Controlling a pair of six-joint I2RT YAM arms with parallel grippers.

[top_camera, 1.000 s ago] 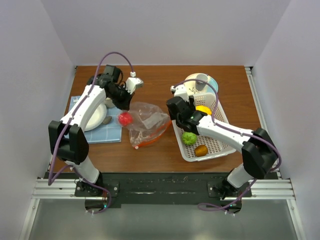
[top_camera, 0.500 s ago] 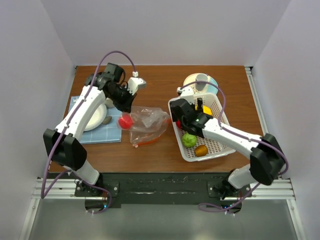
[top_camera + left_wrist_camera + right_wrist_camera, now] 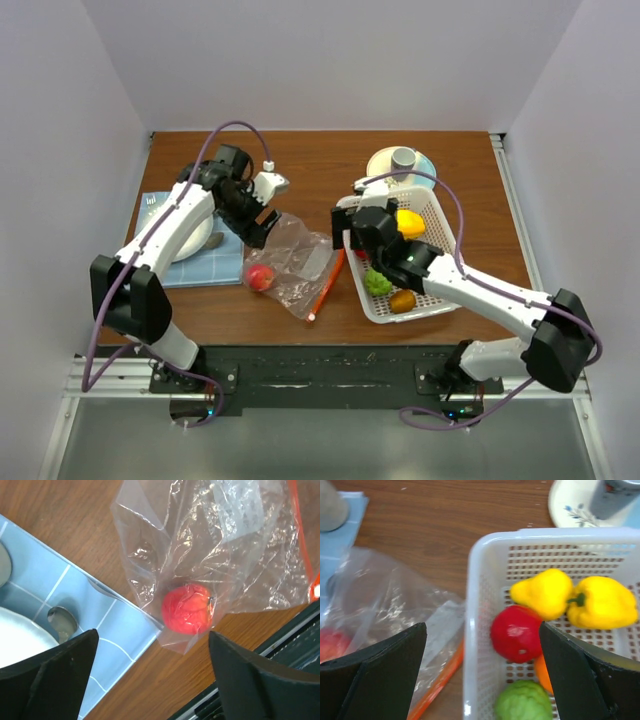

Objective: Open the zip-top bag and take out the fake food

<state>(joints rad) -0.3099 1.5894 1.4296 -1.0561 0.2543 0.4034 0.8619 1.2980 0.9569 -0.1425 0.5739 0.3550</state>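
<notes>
The clear zip-top bag (image 3: 300, 262) lies crumpled on the table, its orange-red zip strip (image 3: 327, 285) alongside the white basket (image 3: 440, 292). One red piece of fake food (image 3: 260, 277) sits inside the bag's near left corner (image 3: 186, 607). More fake food lies in the basket: a yellow pepper (image 3: 600, 602), a yellow fruit (image 3: 542, 592), a red one (image 3: 516, 632), a green one (image 3: 525, 702). My left gripper (image 3: 262, 228) hovers open above the bag (image 3: 152, 680), holding nothing. My right gripper (image 3: 350, 232) is open over the basket's left rim (image 3: 482, 675), empty.
A plate with a grey cup (image 3: 402, 160) stands behind the basket. A blue tiled mat (image 3: 215, 265) with a white bowl (image 3: 190, 238) lies left of the bag. White walls close in the table on three sides.
My left gripper has opened and let go of the bag, which has dropped flat and slid nearer with the red fruit inside. My right gripper has opened wider and swung over the basket's left rim.
</notes>
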